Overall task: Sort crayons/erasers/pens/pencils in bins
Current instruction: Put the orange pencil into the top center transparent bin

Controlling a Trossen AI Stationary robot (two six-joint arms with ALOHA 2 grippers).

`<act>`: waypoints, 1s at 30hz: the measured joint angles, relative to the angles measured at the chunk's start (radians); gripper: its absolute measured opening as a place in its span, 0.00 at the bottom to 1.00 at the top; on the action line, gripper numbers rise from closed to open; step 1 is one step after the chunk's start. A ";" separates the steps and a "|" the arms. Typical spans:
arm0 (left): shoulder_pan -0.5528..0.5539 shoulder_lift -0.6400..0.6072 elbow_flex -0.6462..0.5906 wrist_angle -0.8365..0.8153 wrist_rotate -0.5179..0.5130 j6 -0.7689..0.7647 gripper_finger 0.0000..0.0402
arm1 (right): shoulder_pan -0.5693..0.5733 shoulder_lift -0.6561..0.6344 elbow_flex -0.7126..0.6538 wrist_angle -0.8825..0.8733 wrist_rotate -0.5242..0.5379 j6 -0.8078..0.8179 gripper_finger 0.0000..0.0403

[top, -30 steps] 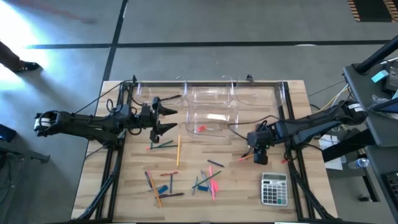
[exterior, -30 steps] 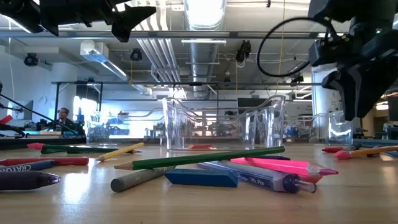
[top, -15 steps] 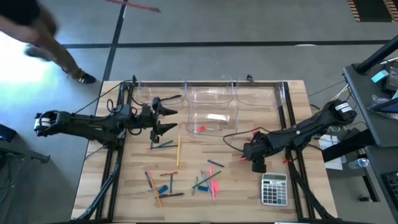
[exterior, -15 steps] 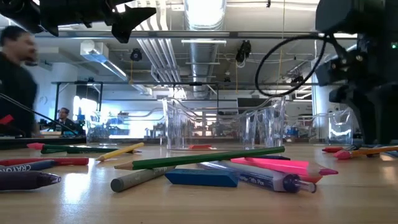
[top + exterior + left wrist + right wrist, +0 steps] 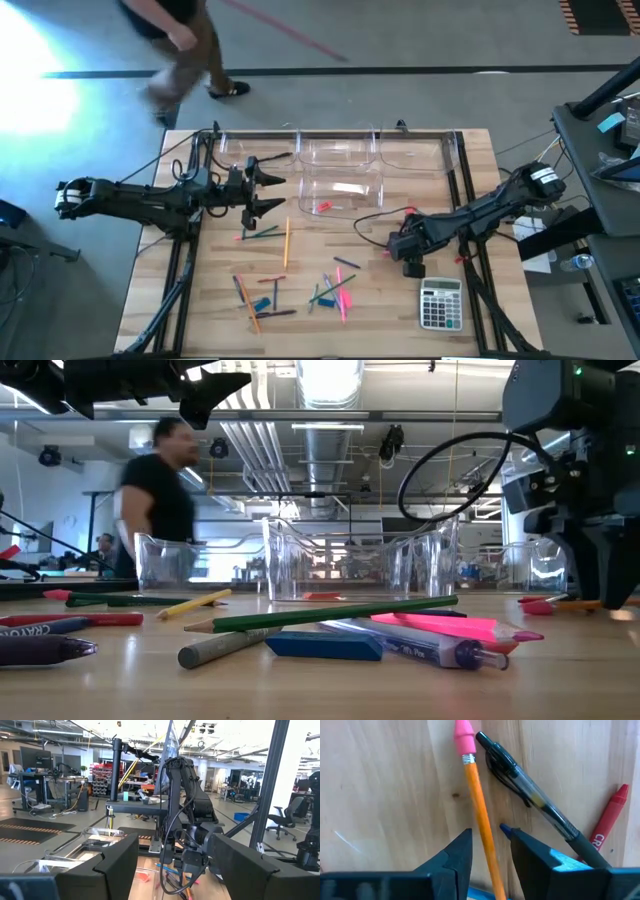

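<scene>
My right gripper [image 5: 400,250] is down at the table's right middle, open. In the right wrist view its fingertips [image 5: 491,837] stand on either side of an orange pencil [image 5: 477,795] with a pink rubber end, which lies flat on the wood. A clear pen with a black cap [image 5: 535,800] and a red crayon [image 5: 610,820] lie beside it. My left gripper [image 5: 272,192] is open and empty, raised left of the clear bins [image 5: 340,150]. The near bin [image 5: 340,190] holds a pink eraser [image 5: 322,207].
Loose pencils, pens, crayons and a blue eraser lie in clusters at the table's near middle [image 5: 335,290] and near left [image 5: 255,295]. More lie under my left gripper [image 5: 262,233]. A grey calculator [image 5: 440,303] sits near right. A person [image 5: 180,40] walks past the far side.
My right gripper has gone down to the table and a little toward its near edge, ending astride the orange pencil. A person has walked across behind the table's far edge.
</scene>
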 joint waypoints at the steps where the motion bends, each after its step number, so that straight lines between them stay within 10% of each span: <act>1: 0.000 0.000 0.000 0.000 0.000 0.000 0.60 | 0.000 0.000 0.000 0.000 -0.001 0.000 0.29; 30: 0.000 0.000 0.000 0.000 0.000 0.000 0.60 | 0.000 0.012 0.126 -0.115 -0.013 -0.058 0.04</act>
